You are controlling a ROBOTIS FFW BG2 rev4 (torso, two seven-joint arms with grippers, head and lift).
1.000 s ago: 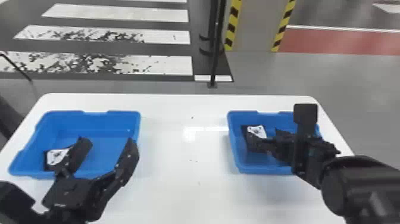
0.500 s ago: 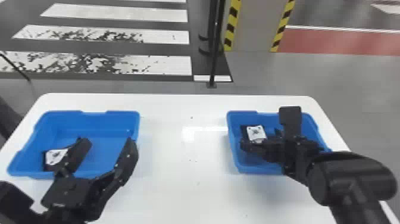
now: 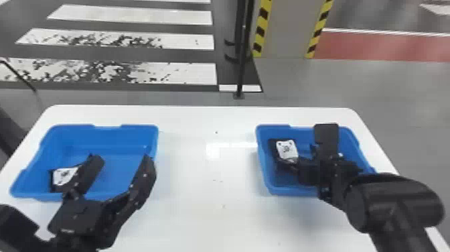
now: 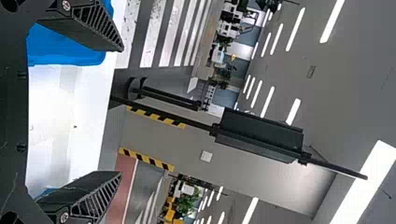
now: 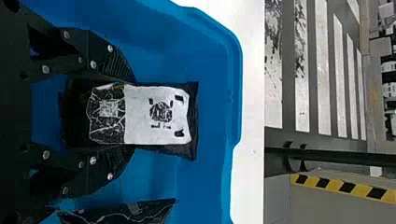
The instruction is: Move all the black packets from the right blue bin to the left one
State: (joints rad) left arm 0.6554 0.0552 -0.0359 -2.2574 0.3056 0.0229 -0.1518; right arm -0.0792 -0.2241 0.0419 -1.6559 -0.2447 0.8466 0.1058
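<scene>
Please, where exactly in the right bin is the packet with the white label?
In the head view, the packet is in the left part of the bin, close to the right gripper.

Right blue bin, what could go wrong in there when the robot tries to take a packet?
The black packet might slip, since part sticks out past the right pincer. Another packet lies close by and could get nudged. The bin's raised rim might catch a low lift.
</scene>
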